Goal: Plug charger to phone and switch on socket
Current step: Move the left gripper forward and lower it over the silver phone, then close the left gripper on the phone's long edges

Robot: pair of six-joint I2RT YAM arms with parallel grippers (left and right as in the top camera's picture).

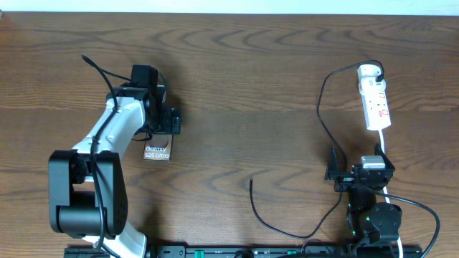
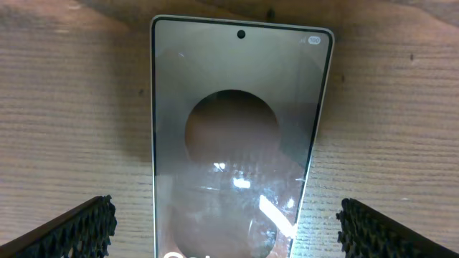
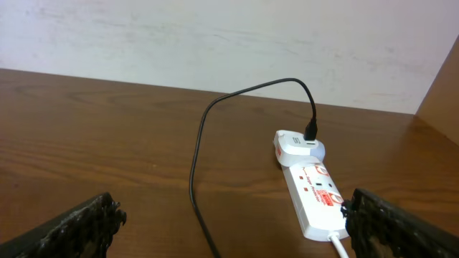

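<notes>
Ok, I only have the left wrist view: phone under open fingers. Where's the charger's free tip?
Observer: The charger ends loose on the table, well to the right of the phone, with nothing holding it.
Operator: Its other end?
Observer: Plugged into a white adapter at the far end of the socket.
Operator: And the right gripper?
Observer: The right gripper is open and empty, facing the socket from the near side.
</notes>
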